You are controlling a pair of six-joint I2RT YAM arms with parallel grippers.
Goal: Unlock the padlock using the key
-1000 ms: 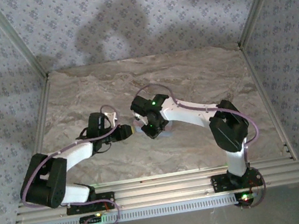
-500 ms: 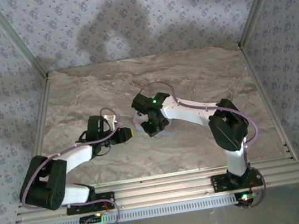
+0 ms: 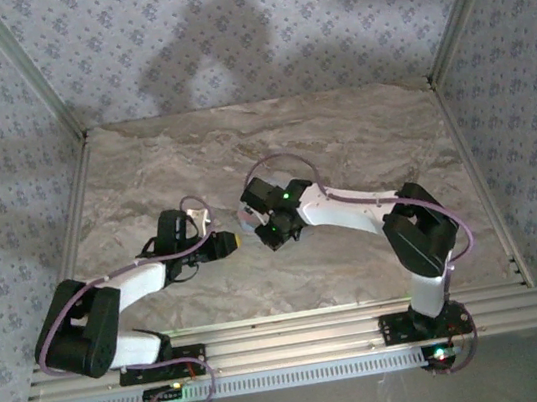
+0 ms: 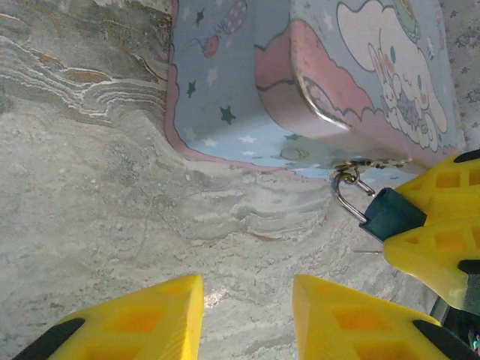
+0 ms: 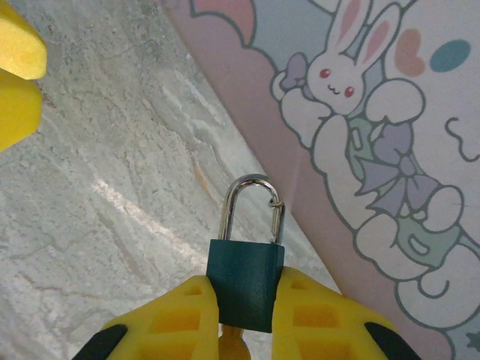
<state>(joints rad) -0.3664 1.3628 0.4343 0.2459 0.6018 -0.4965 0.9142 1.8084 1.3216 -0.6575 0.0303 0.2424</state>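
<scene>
Jaws, right: right gripper [image 5: 246, 304] is clamped on padlock [image 5: 245, 279] body.
Jaws, left: left gripper [image 4: 247, 304] is held apart, empty.
Shackle: seen at tin [image 4: 225, 90] latch, mid-bench [image 4: 112, 195].

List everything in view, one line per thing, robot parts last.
padlock: one, dark teal body with silver shackle, beside the tin's edge
tin: one, grey-blue and pink with cartoon rabbits, on the table
table: one, beige marble pattern, under everything
walls: three, grey-blue patterned wallpaper, around the table
frame rails: several, silver, near edge under the arm bases
left gripper: one, yellow fingers, open, over bare table facing the tin
right gripper: one, yellow fingers, shut on the padlock
</scene>
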